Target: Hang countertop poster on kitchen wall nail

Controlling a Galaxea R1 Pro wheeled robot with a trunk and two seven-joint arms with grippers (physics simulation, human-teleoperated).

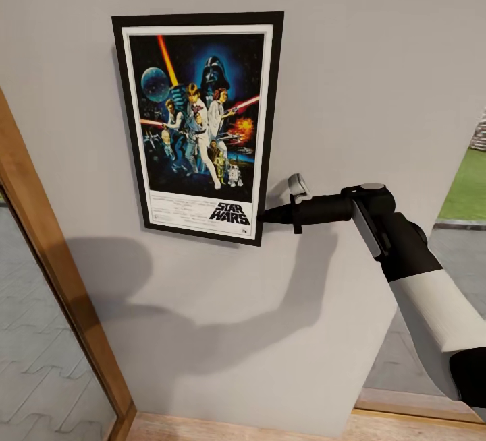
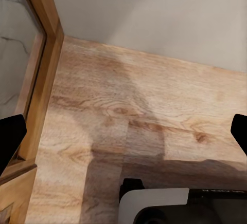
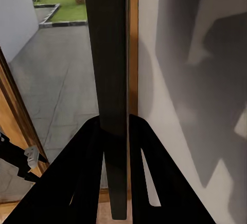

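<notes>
The poster [image 1: 199, 124] stands upright just in front of the grey wall [image 1: 364, 77], black-framed, with blue space art and "STAR WARS" lettering at the bottom. My right gripper [image 1: 264, 215] reaches in from the right and is shut on the frame's lower right edge. In the right wrist view the black frame edge [image 3: 108, 54] runs between the fingers [image 3: 85, 157] of the right gripper [image 3: 114, 131]. No nail shows; the poster hides the wall behind it. My left gripper [image 2: 123, 136] hangs open over the wooden floor [image 2: 134, 95] with nothing between its fingers. The kitchen countertop is out of view.
A wooden door frame [image 1: 54, 279] with glass runs down the left, close to the poster. The wall ends at the right, where paving and grass [image 1: 466, 185] show outside. My own base [image 2: 159, 206] sits below the left gripper.
</notes>
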